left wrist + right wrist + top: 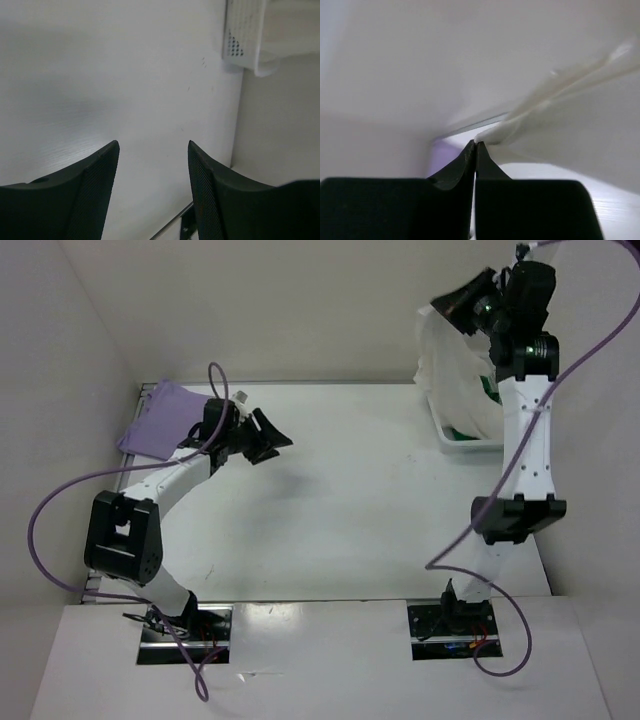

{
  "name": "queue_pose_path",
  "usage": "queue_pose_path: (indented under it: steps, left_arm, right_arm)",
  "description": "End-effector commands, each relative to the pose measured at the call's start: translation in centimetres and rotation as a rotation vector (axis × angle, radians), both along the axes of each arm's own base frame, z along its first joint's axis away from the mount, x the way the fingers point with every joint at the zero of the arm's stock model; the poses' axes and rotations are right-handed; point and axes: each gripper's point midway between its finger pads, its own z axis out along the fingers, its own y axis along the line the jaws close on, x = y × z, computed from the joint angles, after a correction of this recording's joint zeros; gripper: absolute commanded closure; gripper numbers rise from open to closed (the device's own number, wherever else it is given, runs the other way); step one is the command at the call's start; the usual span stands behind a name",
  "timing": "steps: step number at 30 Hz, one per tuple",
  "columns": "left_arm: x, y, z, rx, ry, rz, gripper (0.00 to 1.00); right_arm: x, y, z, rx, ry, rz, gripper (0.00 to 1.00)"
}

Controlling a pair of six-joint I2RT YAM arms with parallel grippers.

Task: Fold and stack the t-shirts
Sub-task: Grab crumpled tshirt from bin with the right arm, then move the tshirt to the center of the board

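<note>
My right gripper point(440, 308) is raised high at the back right, shut on an edge of the cream white t-shirt point(455, 370), which hangs down from it over the basket. In the right wrist view the gripper point(476, 143) pinches a corner of that cream cloth point(570, 120). A bit of the green t-shirt point(462, 433) shows in the basket under the cream one. The lavender t-shirt point(160, 418) lies folded at the table's back left corner. My left gripper point(268, 437) hovers just right of it, open and holding nothing, and the left wrist view shows the gripper point(153, 145) over bare table.
The white mesh basket point(470, 443) stands at the table's back right edge, and its corner point(243, 35) shows in the left wrist view. White walls enclose the table at the back and sides. Purple cables loop around both arms.
</note>
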Motion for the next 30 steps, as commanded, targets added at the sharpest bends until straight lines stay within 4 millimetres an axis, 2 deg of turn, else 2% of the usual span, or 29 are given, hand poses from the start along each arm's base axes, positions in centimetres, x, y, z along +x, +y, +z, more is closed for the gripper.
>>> queue_pose_path:
  steps: [1, 2, 3, 4, 7, 8, 9, 10, 12, 13, 14, 15, 16, 17, 18, 19, 20, 21, 23, 24, 26, 27, 28, 30]
  left_arm:
    - [1.7, 2.9, 2.0, -0.124, -0.001, 0.131, 0.35]
    - [1.7, 3.7, 2.6, -0.142, -0.012, 0.159, 0.35]
    - [1.9, 5.4, 2.5, -0.150, -0.004, 0.206, 0.35]
    - [2.1, 6.4, 2.6, -0.152, -0.003, 0.241, 0.35]
    - [2.1, 10.3, 3.5, -0.156, -0.029, 0.332, 0.34]
    - [1.9, 11.1, 3.4, -0.166, -0.016, 0.352, 0.34]
    - [2.1, 12.9, 3.8, -0.167, -0.030, 0.394, 0.33]
    - [1.8, 13.5, 4.6, -0.173, -0.042, 0.400, 0.33]
    - [1.2, 14.5, 4.4, -0.178, -0.039, 0.421, 0.31]
    - [0.8, 15.2, 4.8, -0.178, -0.049, 0.440, 0.31]
    - [0.5, 15.2, 4.8, -0.178, -0.050, 0.440, 0.30]
    - [-0.2, 15.4, 3.9, -0.174, -0.029, 0.441, 0.30]
    - [-0.6, 15.3, 4.1, -0.174, -0.038, 0.440, 0.30]
    - [-1.0, 15.3, 3.9, -0.174, -0.033, 0.440, 0.30]
    - [-1.4, 15.2, 4.0, -0.175, -0.041, 0.439, 0.30]
    - [-2.0, 15.1, 3.1, -0.165, -0.022, 0.437, 0.30]
    - [-2.3, 15.2, 2.7, -0.145, -0.021, 0.436, 0.30]
    - [-2.6, 15.2, 2.7, -0.134, -0.032, 0.429, 0.30]
    - [-3.6, 15.2, 0.6, -0.065, 0.005, 0.409, 0.30]
    - [-3.8, 15.6, 0.3, -0.029, 0.001, 0.420, 0.30]
    - [-4.9, 15.3, -1.3, 0.039, 0.025, 0.391, 0.30]
    - [-5.7, 15.7, -2.0, 0.065, 0.029, 0.404, 0.30]
    - [-6.2, 15.8, -2.6, 0.082, 0.045, 0.405, 0.30]
    - [-7.0, 15.2, -3.6, 0.122, 0.049, 0.371, 0.30]
  right_arm:
    - [-10.8, 10.4, 15.7, 0.114, -0.463, 0.475, 1.00]
    - [-15.2, 11.9, 20.0, 0.111, -0.578, 0.557, 1.00]
    - [-16.0, 12.8, 20.8, 0.129, -0.596, 0.613, 1.00]
    - [-20.5, 13.8, 24.1, 0.139, -0.693, 0.700, 1.00]
    - [-25.3, 14.6, 26.9, 0.148, -0.807, 0.781, 1.00]
    - [-25.8, 14.6, 27.2, 0.156, -0.818, 0.786, 1.00]
    - [-26.0, 14.6, 27.3, 0.155, -0.821, 0.787, 1.00]
    - [-24.6, 14.7, 26.0, 0.163, -0.767, 0.778, 1.00]
    - [-22.0, 15.0, 23.3, 0.168, -0.682, 0.785, 1.00]
    - [-18.9, 15.3, 20.1, 0.195, -0.594, 0.776, 1.00]
    - [-17.6, 16.0, 17.9, 0.207, -0.540, 0.807, 1.00]
    - [-16.0, 16.1, 15.8, 0.204, -0.503, 0.801, 1.00]
    - [-13.4, 16.3, 11.3, 0.222, -0.388, 0.785, 1.00]
    - [-12.6, 16.4, 9.0, 0.217, -0.344, 0.779, 1.00]
    - [-10.5, 16.5, 3.5, 0.213, -0.241, 0.767, 1.00]
    - [-10.1, 16.5, 0.8, 0.211, -0.195, 0.763, 1.00]
    - [-9.1, 15.6, -1.7, 0.189, -0.161, 0.707, 1.00]
    - [-8.2, 14.7, -7.6, 0.209, -0.043, 0.669, 1.00]
    - [-7.8, 13.4, -13.1, 0.207, 0.065, 0.609, 1.00]
    - [-8.3, 12.2, -17.4, 0.229, 0.165, 0.575, 1.00]
    - [-8.9, 10.7, -21.1, 0.234, 0.245, 0.529, 0.97]
    - [-8.9, 9.4, -24.3, 0.223, 0.314, 0.456, 0.97]
    - [-8.9, 8.2, -25.1, 0.213, 0.332, 0.425, 0.97]
    - [-8.8, 7.3, -27.8, 0.187, 0.412, 0.364, 0.97]
